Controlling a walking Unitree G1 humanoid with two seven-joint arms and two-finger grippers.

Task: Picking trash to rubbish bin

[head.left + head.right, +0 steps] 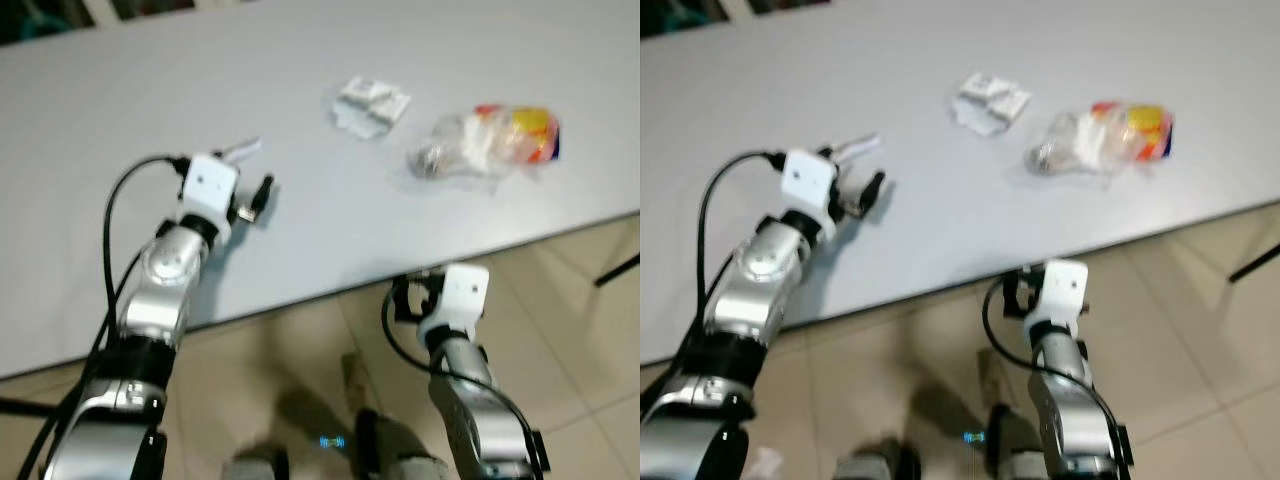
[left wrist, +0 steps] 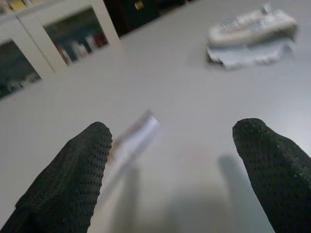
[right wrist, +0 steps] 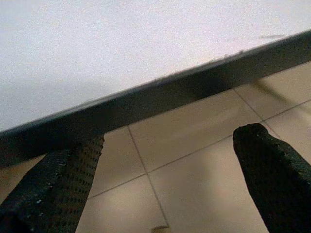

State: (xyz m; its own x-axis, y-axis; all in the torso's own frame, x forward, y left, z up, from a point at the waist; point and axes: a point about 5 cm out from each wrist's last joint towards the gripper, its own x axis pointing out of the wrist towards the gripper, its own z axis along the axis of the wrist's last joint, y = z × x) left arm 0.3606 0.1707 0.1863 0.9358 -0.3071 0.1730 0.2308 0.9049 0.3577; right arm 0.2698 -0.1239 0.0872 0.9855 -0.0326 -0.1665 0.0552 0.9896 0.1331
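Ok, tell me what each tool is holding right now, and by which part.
Nothing is held. The left tool is open over the table near a small white wrapper; the right tool is open below the table edge.

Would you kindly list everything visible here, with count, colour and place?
table: one, pale grey, spanning the view.
small wrapper strip: one, white, just ahead of the left gripper.
crumpled wrapper: one, white, mid-table.
plastic bag: one, clear with orange and yellow contents, right of the crumpled wrapper.
floor: beige tiles, below the table edge.
left gripper: one, black fingers, open over the table.
right gripper: one, black fingers, open, below the table edge.
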